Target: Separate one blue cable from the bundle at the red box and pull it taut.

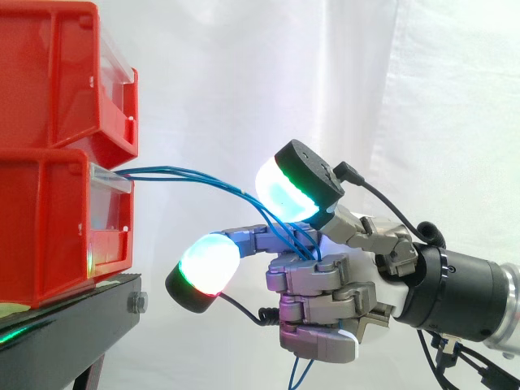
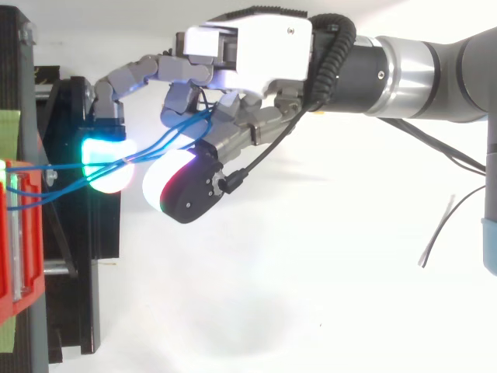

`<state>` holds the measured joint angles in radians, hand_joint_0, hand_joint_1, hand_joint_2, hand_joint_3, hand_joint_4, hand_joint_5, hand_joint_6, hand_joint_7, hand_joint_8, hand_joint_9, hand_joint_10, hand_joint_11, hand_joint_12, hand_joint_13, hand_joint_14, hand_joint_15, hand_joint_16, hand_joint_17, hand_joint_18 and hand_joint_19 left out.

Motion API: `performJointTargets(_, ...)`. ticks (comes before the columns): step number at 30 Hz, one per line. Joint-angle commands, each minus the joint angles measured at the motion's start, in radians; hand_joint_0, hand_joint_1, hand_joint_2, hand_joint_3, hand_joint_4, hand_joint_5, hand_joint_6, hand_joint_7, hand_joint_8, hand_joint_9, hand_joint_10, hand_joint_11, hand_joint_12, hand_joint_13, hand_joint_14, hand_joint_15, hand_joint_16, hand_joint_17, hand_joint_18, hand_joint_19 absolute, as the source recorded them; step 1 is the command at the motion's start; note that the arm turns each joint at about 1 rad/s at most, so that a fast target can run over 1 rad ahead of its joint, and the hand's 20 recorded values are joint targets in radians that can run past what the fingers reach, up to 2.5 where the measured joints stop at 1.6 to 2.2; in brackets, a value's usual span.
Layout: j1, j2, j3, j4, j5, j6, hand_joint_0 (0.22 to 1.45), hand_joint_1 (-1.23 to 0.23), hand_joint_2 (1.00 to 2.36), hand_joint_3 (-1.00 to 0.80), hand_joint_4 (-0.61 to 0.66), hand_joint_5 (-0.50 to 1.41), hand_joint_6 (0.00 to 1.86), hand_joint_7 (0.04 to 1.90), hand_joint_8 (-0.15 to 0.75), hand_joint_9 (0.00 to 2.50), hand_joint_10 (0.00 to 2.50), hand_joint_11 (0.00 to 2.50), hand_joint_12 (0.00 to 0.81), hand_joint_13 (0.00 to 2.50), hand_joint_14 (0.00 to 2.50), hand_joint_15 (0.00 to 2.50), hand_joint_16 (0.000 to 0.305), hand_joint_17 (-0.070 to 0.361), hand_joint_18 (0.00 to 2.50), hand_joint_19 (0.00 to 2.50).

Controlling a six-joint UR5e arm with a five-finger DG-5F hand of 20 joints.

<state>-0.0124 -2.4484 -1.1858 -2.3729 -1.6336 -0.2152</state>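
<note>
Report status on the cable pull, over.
Status: hand shut on blue cables, several strands, none singled out. Cables arc from red box, not taut. No obstruction seen.

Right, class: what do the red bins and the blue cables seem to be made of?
The red bins look like moulded plastic, glossy: light glints off smooth walls. The blue cables are probably plastic-sheathed wire: thin, smooth, bending in soft curves.

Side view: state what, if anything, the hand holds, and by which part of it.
The hand holds the blue cables, several strands together, partway along their length, inside its curled fingers; their loose ends hang below the hand.
</note>
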Motion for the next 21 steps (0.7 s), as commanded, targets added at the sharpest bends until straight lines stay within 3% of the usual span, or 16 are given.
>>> performJointTargets(1, -0.003, 0.002, 0.0, 0.0, -0.015, 0.0, 0.57, -0.56, 1.0, -0.48, 0.28, -0.15, 0.6, 1.09, 0.395, 1.29, 2.5, 2.12, 0.565, 1.88, 2.5, 0.97, 0.223, 0.167, 2.46, 1.09)
performJointTargets(9, -0.011, 0.045, 0.0, -0.049, -0.034, -0.007, 0.58, -0.55, 1.0, -0.48, 0.27, -0.16, 0.66, 1.01, 0.402, 1.35, 2.5, 2.14, 0.578, 1.9, 2.5, 1.01, 0.225, 0.169, 2.5, 1.11)
performJointTargets(21, -0.015, 0.045, 0.008, -0.089, -0.028, 0.022, 0.58, -0.54, 1.0, -0.47, 0.28, -0.16, 0.74, 0.92, 0.414, 1.45, 2.5, 2.22, 0.578, 1.91, 2.5, 1.05, 0.222, 0.166, 2.5, 1.13)
